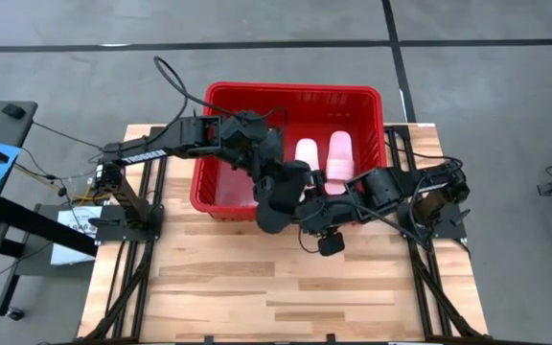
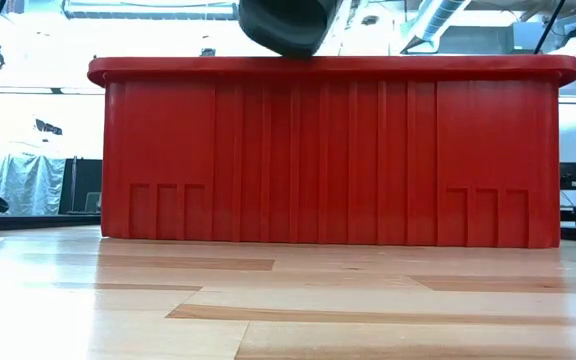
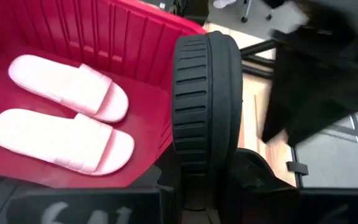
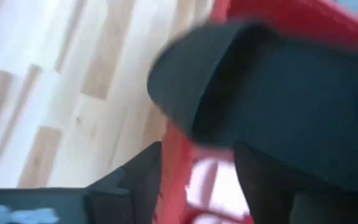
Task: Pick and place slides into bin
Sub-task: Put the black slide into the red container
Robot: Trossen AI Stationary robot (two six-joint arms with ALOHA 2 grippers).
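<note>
The red bin (image 1: 295, 96) stands at the table's far middle, and its near wall fills the low view (image 2: 318, 150). Two light pink slides (image 1: 307, 158) (image 1: 340, 155) lie side by side on its floor, also in the left wrist view (image 3: 67, 87) (image 3: 61, 140). My left gripper (image 1: 271, 182) reaches over the bin and is shut on a black slide (image 1: 276, 203) above the bin's near rim; the slide's end shows in the low view (image 2: 288, 25). My right gripper (image 1: 307, 216) is close beside that slide (image 4: 278, 87), fingers apart. A second black slide partly shows on the bin floor beside my left arm. My left gripper pinches the black slide between its two fingers at one end (image 3: 205, 177), with the grooved edge of the sole (image 3: 204, 106) facing the wrist camera. The slide stands on edge, stretches away along the fingers, and is lifted clear above the bin's near rim. My right gripper has one finger (image 4: 272, 186) next to the black slide; I cannot tell whether it touches.
The bin's left part (image 1: 223, 163) is partly hidden by my left arm. Bare wooden table (image 1: 276, 297) lies on the near side of the bin. Arm stands and cables flank the table at left (image 1: 113, 192) and right (image 1: 439, 206).
</note>
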